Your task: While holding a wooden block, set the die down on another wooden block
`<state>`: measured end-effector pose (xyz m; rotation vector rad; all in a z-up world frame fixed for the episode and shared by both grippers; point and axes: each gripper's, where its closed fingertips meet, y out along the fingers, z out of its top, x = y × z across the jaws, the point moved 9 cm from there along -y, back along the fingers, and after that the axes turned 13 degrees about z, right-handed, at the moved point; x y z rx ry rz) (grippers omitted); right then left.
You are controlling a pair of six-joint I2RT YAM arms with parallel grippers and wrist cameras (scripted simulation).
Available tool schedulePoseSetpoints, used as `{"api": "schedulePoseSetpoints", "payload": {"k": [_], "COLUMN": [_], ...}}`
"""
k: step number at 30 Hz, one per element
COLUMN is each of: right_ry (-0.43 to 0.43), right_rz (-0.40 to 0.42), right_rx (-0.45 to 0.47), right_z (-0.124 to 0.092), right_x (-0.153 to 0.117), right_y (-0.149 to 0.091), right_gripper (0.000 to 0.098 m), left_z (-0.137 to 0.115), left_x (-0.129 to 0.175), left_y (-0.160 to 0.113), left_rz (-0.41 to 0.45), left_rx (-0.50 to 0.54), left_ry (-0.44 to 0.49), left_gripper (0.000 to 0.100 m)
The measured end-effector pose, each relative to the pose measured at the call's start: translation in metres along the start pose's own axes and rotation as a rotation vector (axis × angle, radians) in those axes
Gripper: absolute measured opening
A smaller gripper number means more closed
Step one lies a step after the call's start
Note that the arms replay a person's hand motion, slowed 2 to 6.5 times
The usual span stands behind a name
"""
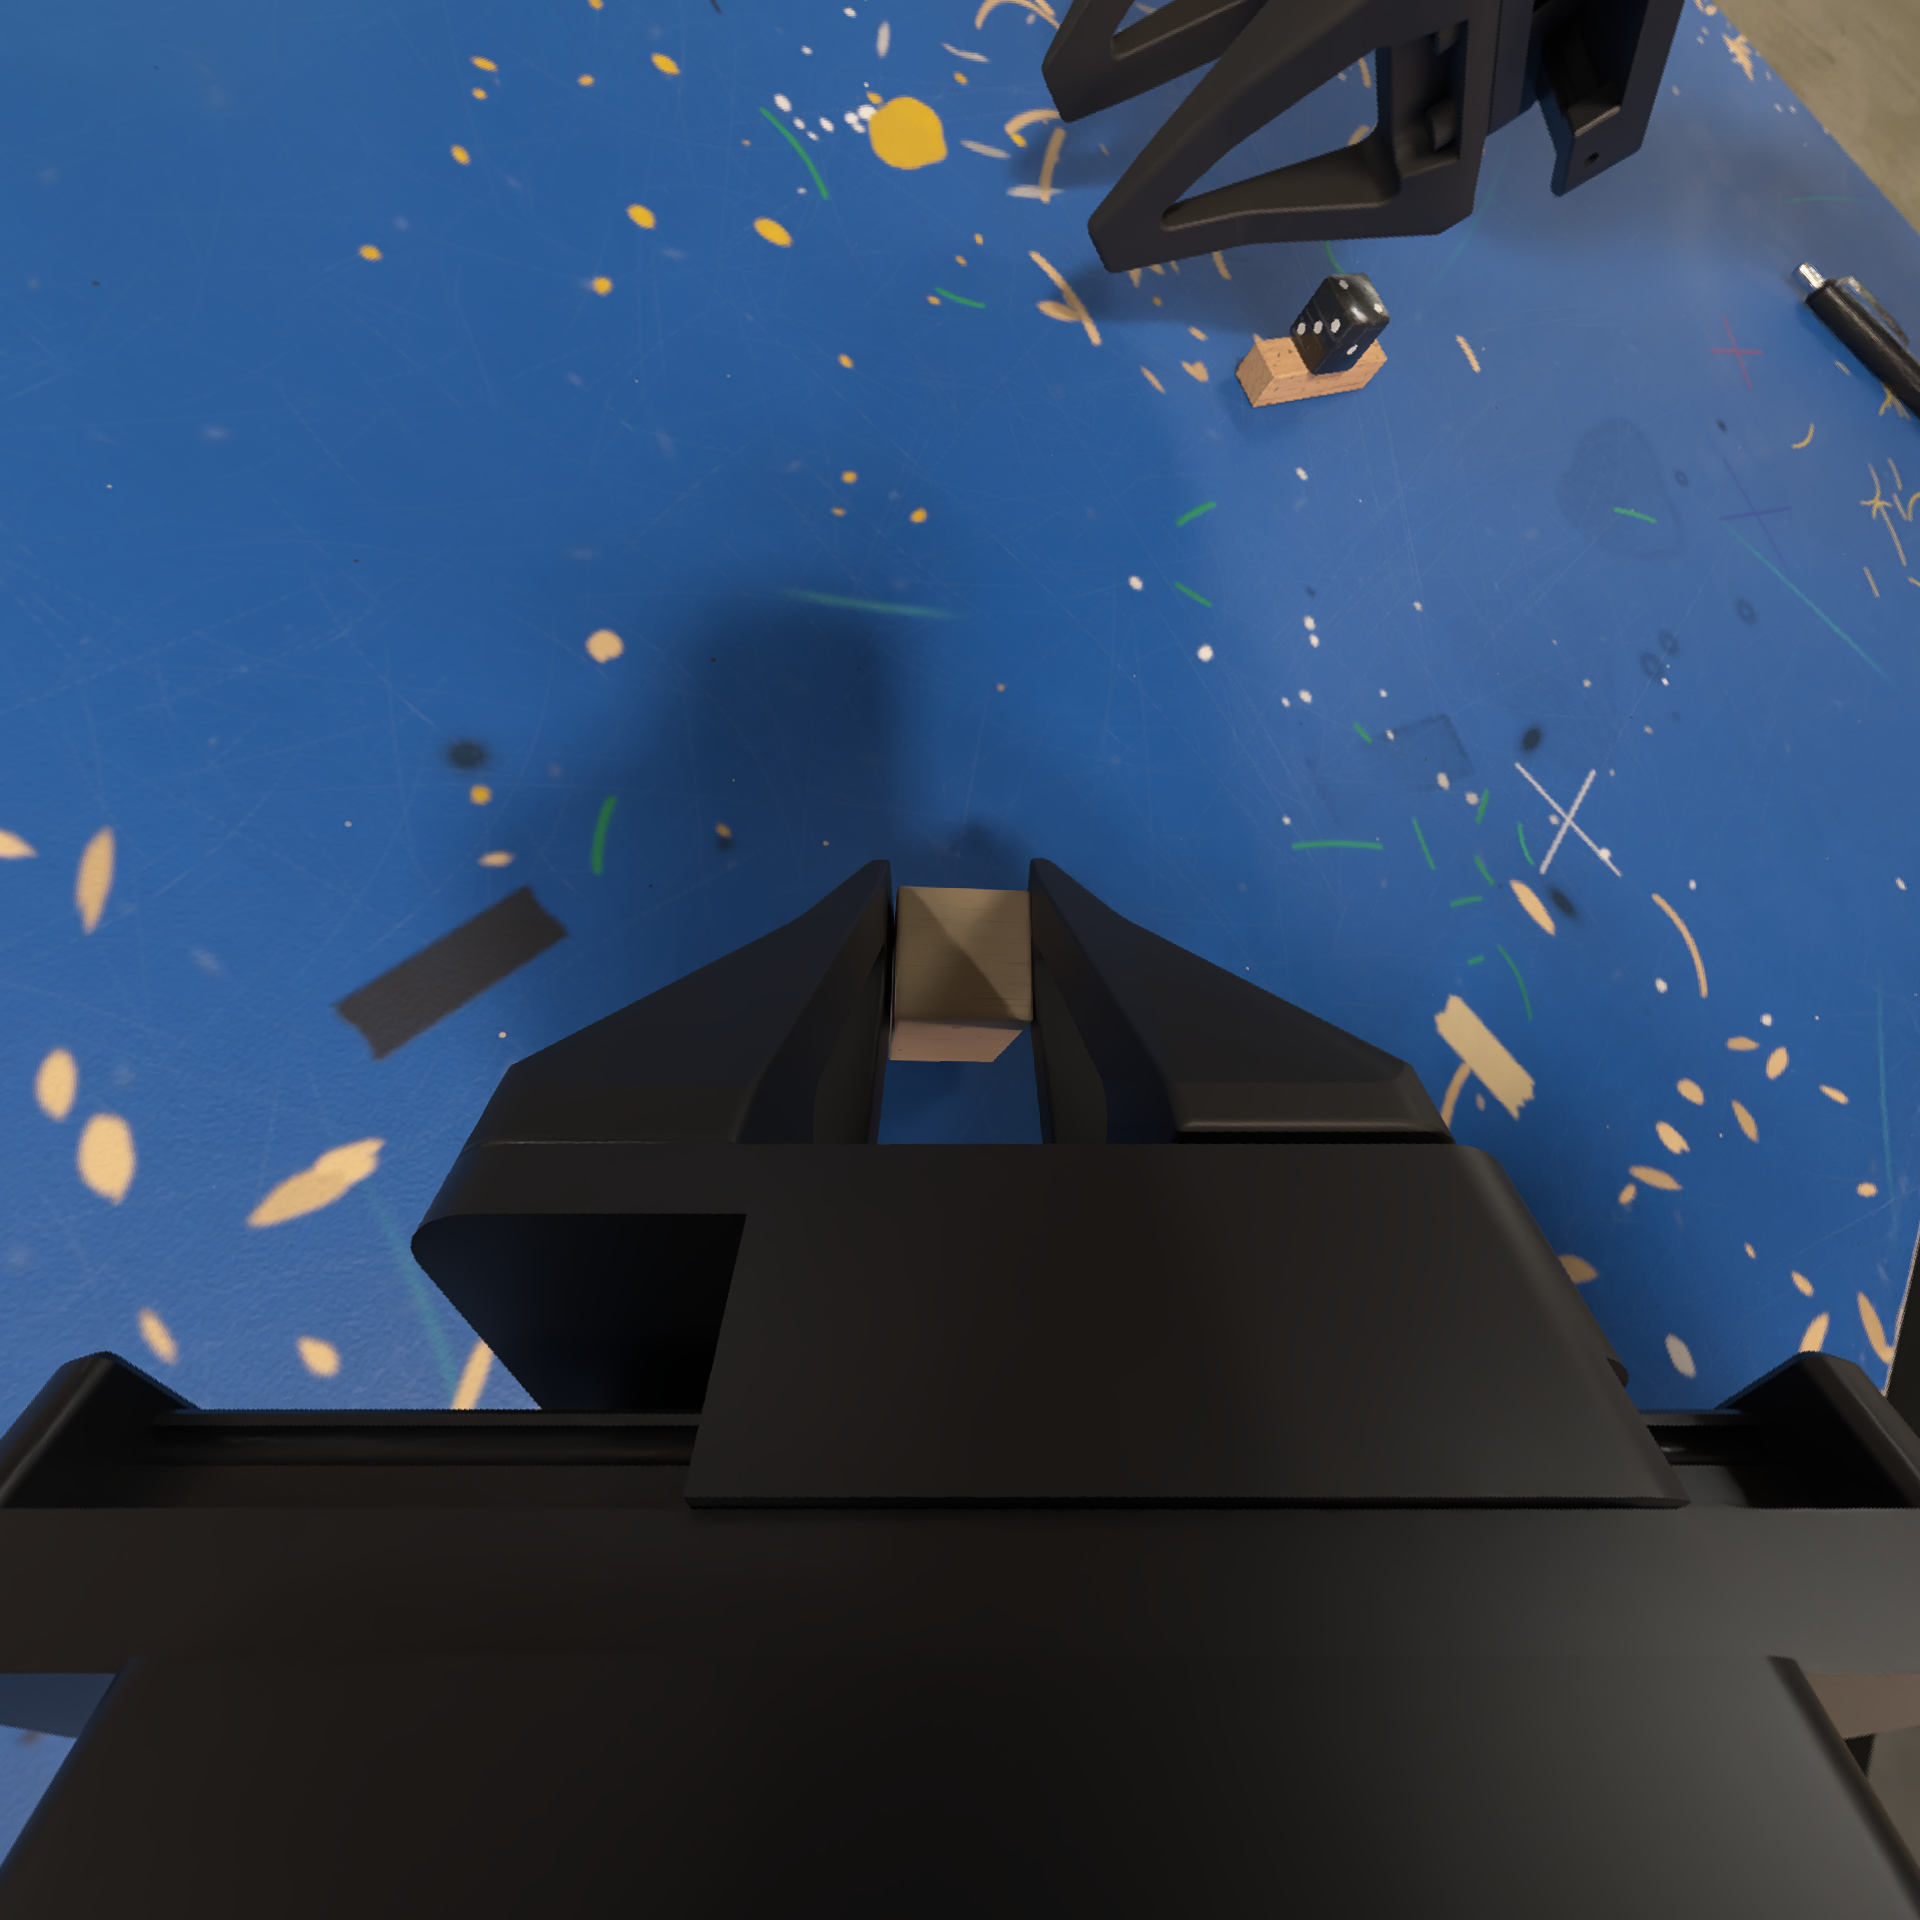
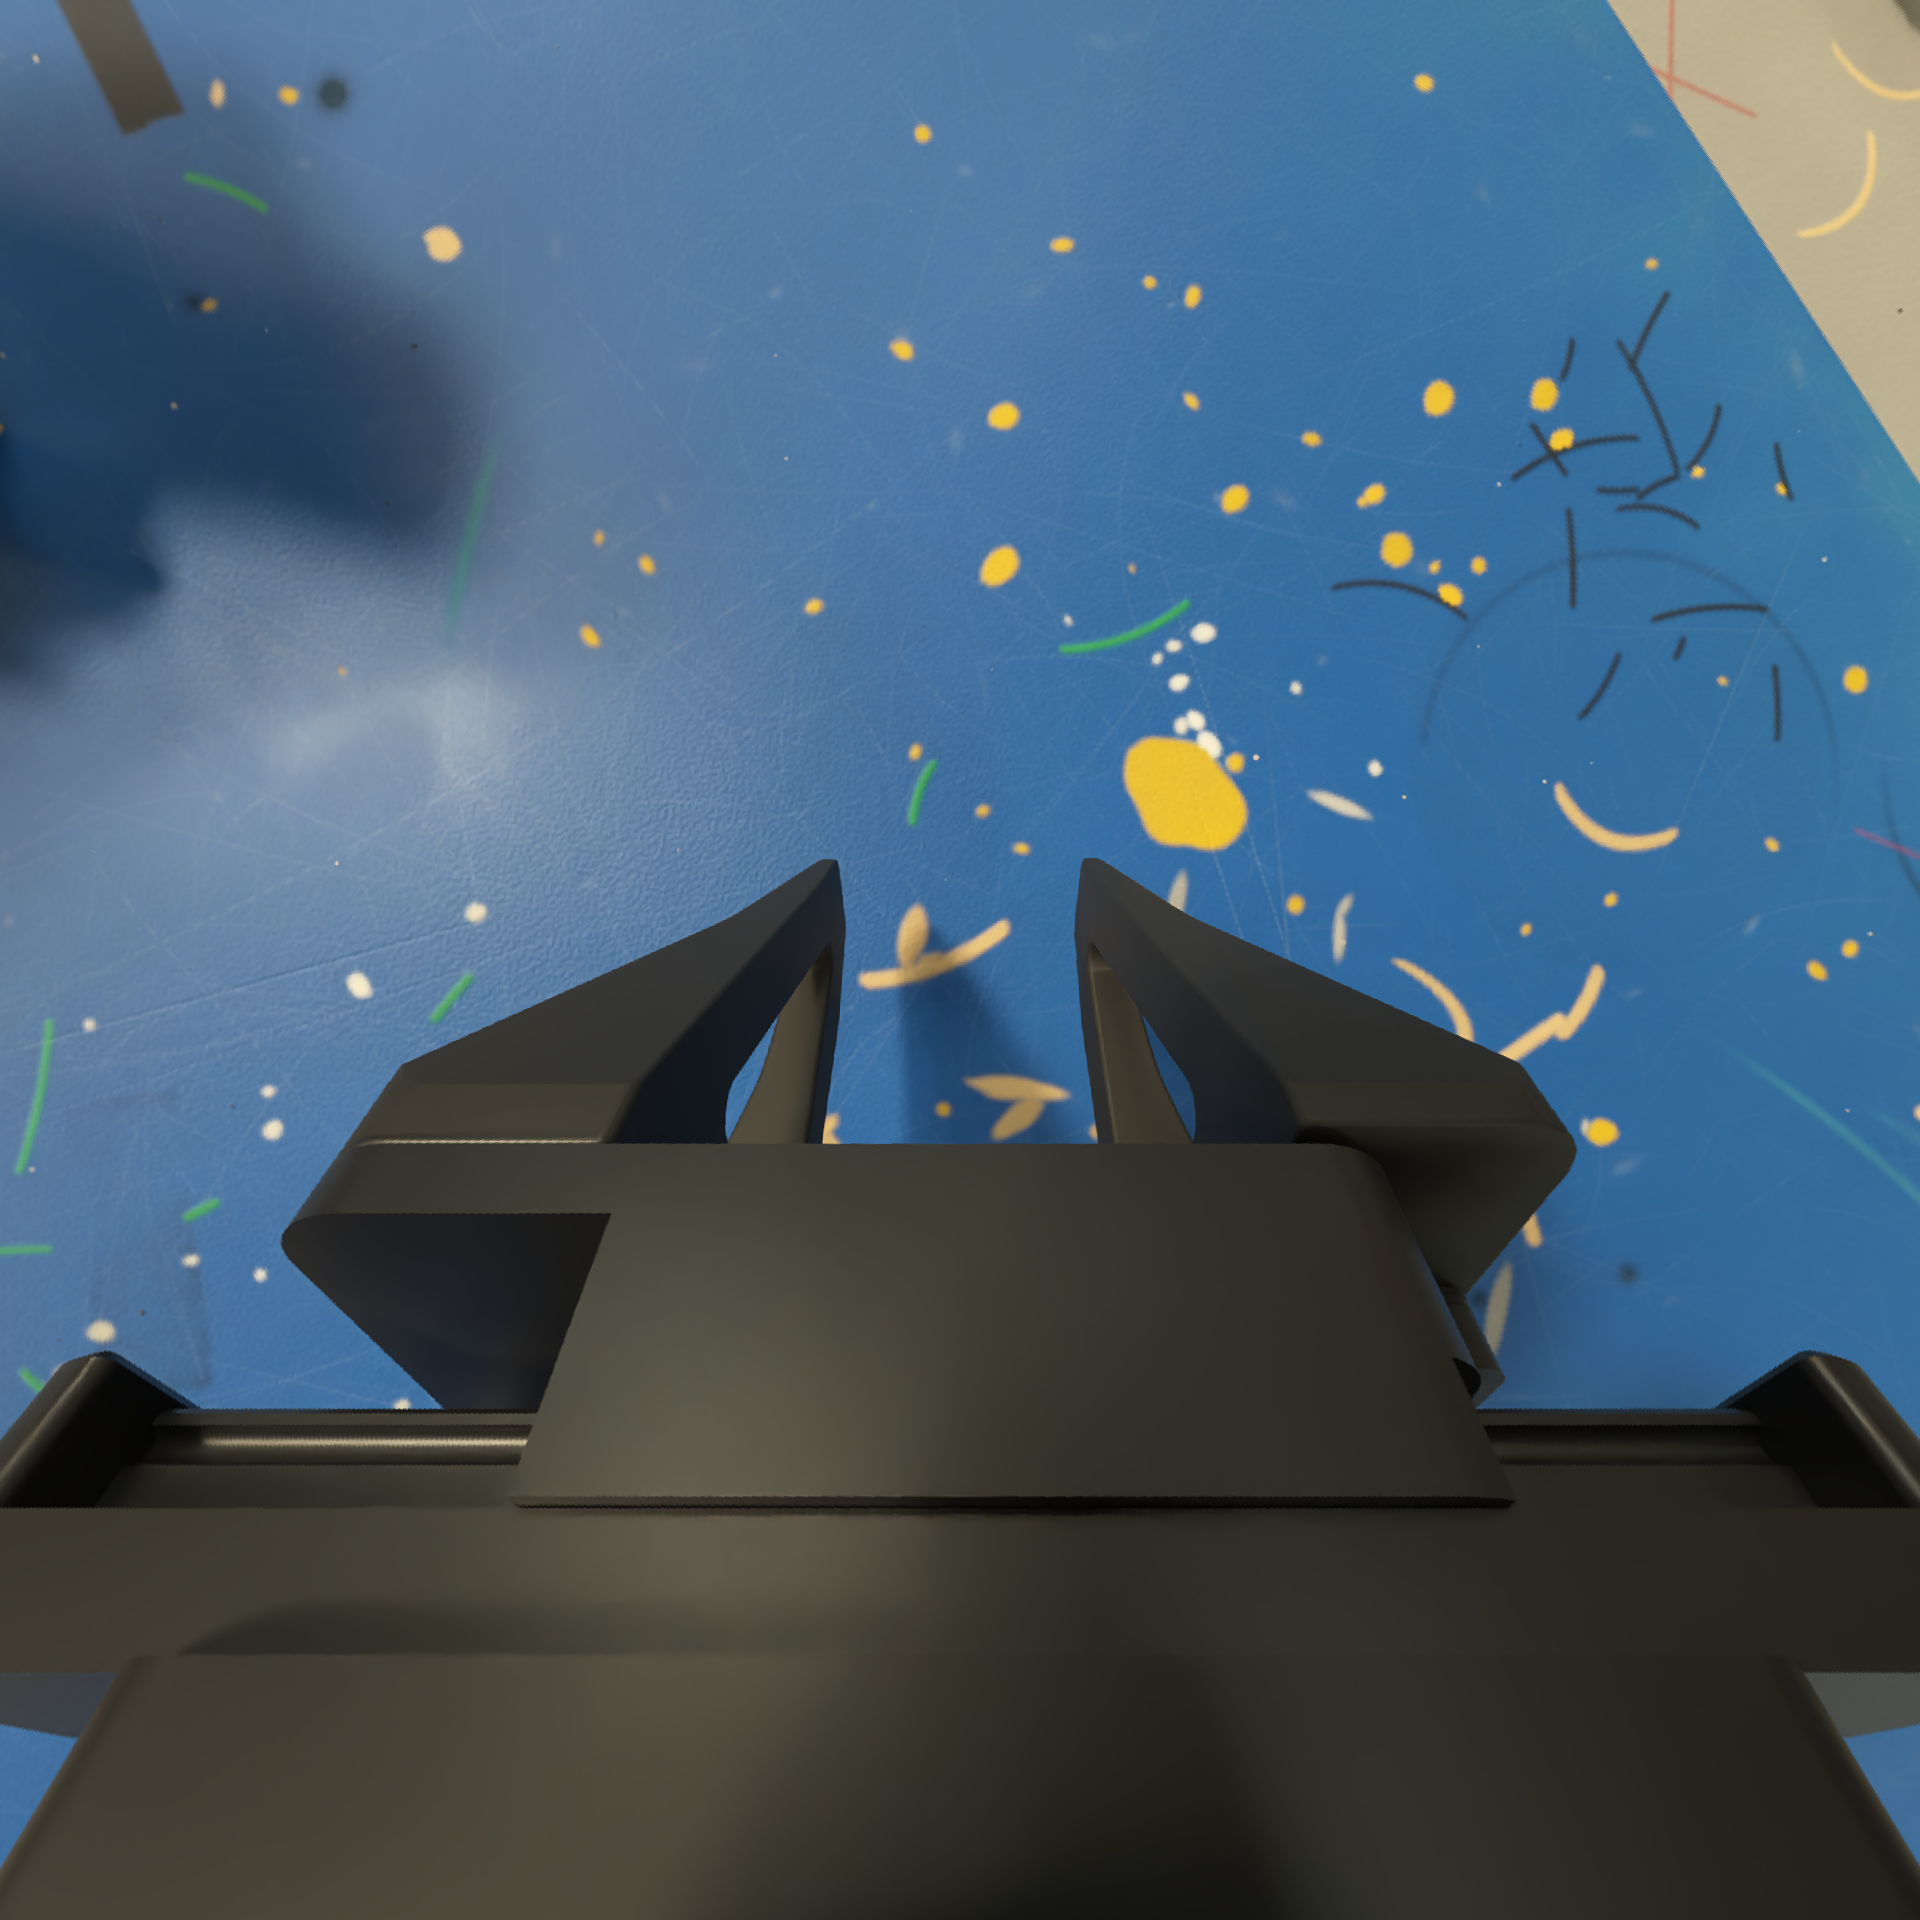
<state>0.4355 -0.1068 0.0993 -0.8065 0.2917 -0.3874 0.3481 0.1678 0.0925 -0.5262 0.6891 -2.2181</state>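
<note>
The left gripper clamped a pale rectangular wooden block between its black fingers, held above the paint-speckled blue table. Toward one o'clock in the left wrist view, the black die with white pips sat tilted on a second light wooden block lying on the table. Just past it, the right gripper hovered with its fingers parted and nothing between them. A black pen-like rod lay at two o'clock.

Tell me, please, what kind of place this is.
Probably a workshop or craft bench: a blue table covered in paint spots and scratches, a strip of black tape, and a pen at its edge.
</note>
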Motion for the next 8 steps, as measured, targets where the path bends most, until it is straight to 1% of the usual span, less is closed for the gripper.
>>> {"api": "schedulePoseSetpoints", "payload": {"k": [3,8], "right_ry": [0.021,0.047], "right_rz": [0.010,0.013], "right_rx": [0.022,0.057], "right_z": [0.0015,0.0099], "right_x": [0.0025,0.0080], "right_y": [0.0017,0.0057], "right_gripper": [0.0359,0.0332], "left_z": [-0.0002,-0.0011], "left_x": [-0.0002,-0.0004], "left_y": [0.0001,0.0006], "left_rz": [-0.001,-0.004], "left_rx": [-0.001,-0.003], "left_ry": [-0.003,-0.008], "left_gripper": [0.022,0.022]}}
